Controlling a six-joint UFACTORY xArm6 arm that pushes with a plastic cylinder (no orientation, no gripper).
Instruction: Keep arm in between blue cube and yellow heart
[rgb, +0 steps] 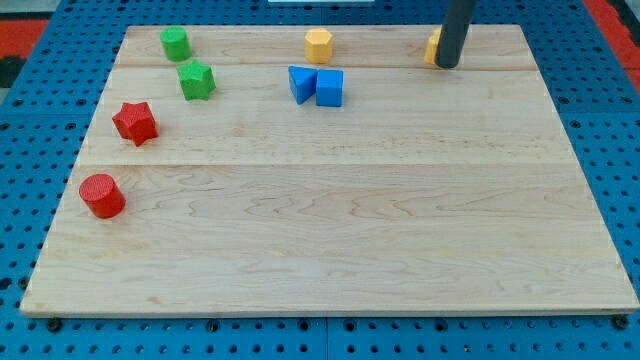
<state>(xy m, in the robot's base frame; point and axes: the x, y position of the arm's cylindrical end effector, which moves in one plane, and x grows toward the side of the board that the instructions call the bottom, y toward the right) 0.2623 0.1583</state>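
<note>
Your tip sits past the yellow heart, not in the gap.

From the view's left, you count two red blocks, two green, then the blue cube (330, 88) beside another blue piece, a yellow hexagon, the yellow heart (433, 46) and my tip (446, 65) touching its right; there are no jaws.

My tip (447, 66) is the blunt lower end of a straight, smooth, dark grey rod, round in section and matte, with a faint paler sheen down its left side. No cables, screws or markings show; its upper part is cut off by the view's top.
</note>
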